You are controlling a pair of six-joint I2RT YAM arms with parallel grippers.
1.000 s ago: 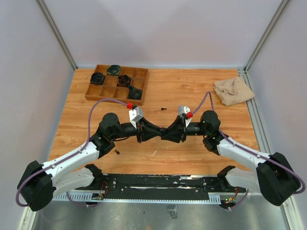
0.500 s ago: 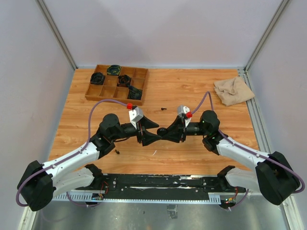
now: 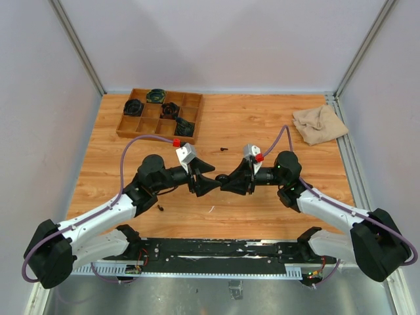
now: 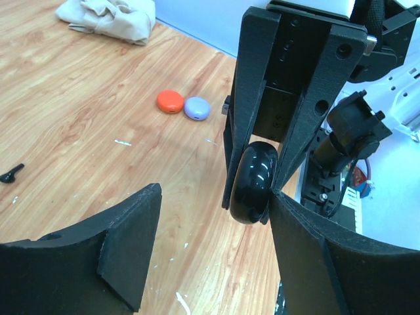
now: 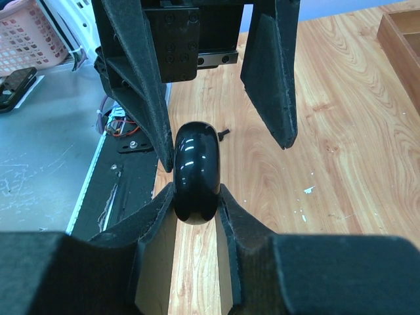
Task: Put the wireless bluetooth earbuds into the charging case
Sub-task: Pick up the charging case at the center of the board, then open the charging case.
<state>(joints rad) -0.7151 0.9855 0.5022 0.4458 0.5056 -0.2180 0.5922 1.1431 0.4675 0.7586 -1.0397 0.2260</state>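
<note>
A glossy black round charging case (image 5: 193, 167) hangs edge-on above the table, and my right gripper (image 5: 195, 200) is shut on it. My left gripper (image 4: 213, 200) is open, its jaws spread on either side of the case (image 4: 254, 184), one finger close beside it. From above, the case (image 3: 223, 178) sits between the two grippers at mid-table. A tiny black earbud (image 3: 224, 149) lies on the wood behind them, and another (image 3: 160, 208) lies near the left arm. The case is closed.
An orange case (image 4: 170, 101) and a lavender case (image 4: 197, 108) lie side by side on the wood under the right arm. A wooden compartment tray (image 3: 141, 136) with dark items stands back left. A beige cloth (image 3: 319, 125) lies back right.
My left gripper, shut against the black case a second ago, has opened wide and drawn back slightly to the left. The right gripper keeps its hold without moving.
</note>
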